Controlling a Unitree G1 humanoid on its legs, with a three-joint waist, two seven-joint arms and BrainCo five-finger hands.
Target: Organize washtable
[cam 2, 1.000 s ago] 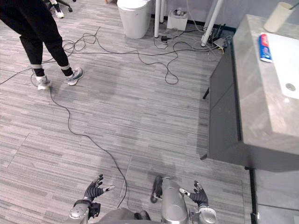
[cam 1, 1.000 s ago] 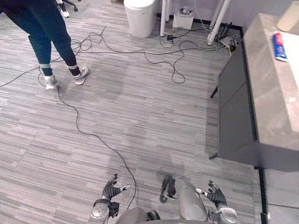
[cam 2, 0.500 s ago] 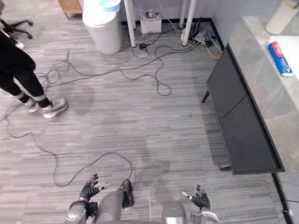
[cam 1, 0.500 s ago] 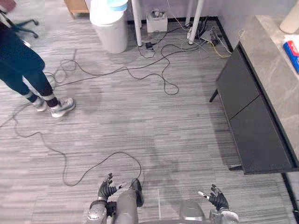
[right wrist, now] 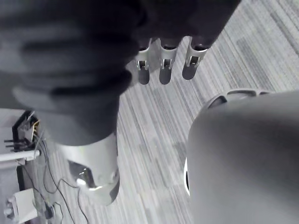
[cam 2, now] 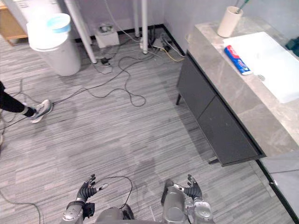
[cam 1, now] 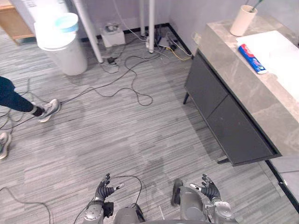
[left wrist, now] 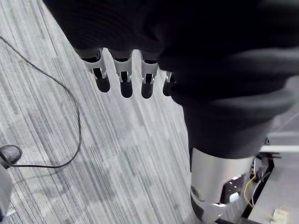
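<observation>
Striped grey carpet floor [cam 1: 140, 126] lies open up to the grey stone-topped washtable [cam 1: 229, 70] with dark, flat cabinet fronts. On its top rest a blue-and-red toothpaste tube [cam 1: 252, 58] and a beige cylindrical cup [cam 1: 243, 20]. Low down, the left hand [cam 1: 105, 189] and right hand [cam 1: 210, 190] hover, fingers spread, empty.

We see the washtable as a grey stone counter [cam 2: 233, 91] on a dark cabinet [cam 2: 210, 116] with two flat doors. A white rectangular basin [cam 2: 273, 60] is sunk in the top, its drain [cam 2: 260, 78] a small dot. A tall beige cup [cam 2: 226, 21] stands upright near the counter's far corner, with something thin sticking out of it. A red, white and blue toothpaste tube [cam 2: 237, 59] lies flat along the basin's edge on the counter's front side, one end just a short gap from the cup.
</observation>
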